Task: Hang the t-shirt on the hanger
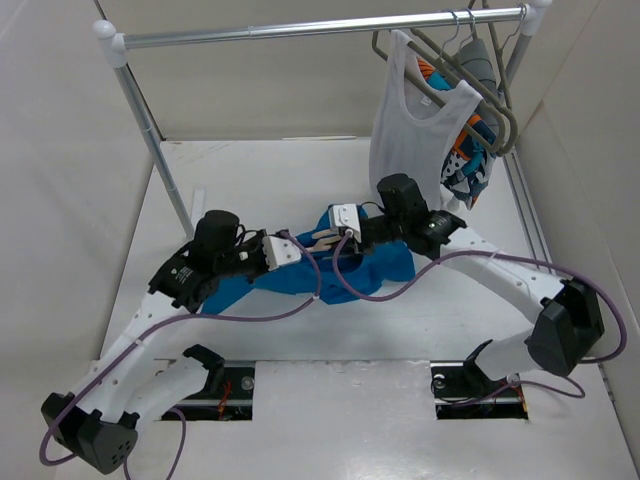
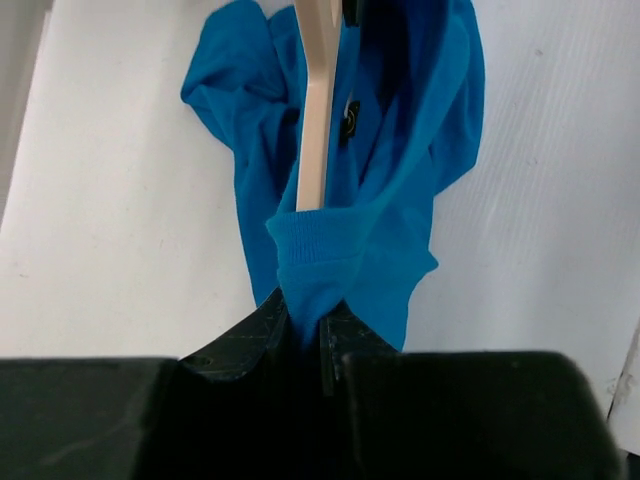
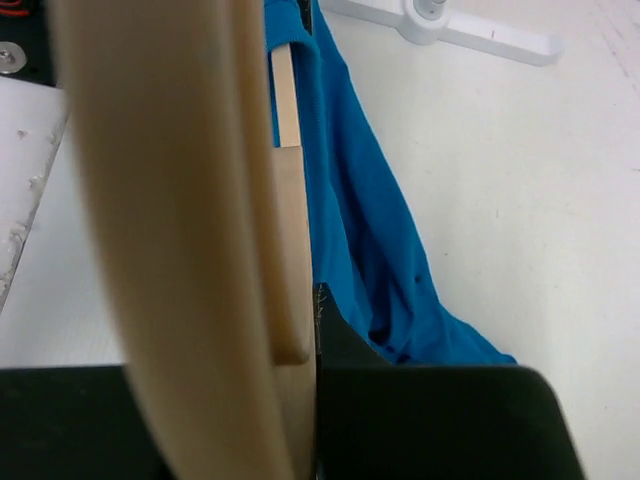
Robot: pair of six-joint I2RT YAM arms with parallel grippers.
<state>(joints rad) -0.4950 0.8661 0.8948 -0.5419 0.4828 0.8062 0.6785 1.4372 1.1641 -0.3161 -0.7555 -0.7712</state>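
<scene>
My left pincer (image 2: 305, 320) is pressed together on a ribbed edge of the t-shirt (image 2: 400, 150), lifting that edge off the desk (image 1: 250, 170). I judge this holds an opening for the hanger (image 3: 180, 250) to pass into. My right pincer (image 1: 335, 228) pinches the hanger by its wooden frame, with one arm of it running in under the bunched blue cloth. The rest of the shirt lies crumpled mid-desk between the two arms.

I count one blue shirt and one beige hanger. On the rail (image 1: 320, 28) hang at least two grey hangers (image 1: 480, 70), a white vest (image 1: 410, 120) and a patterned garment (image 1: 468, 160).
</scene>
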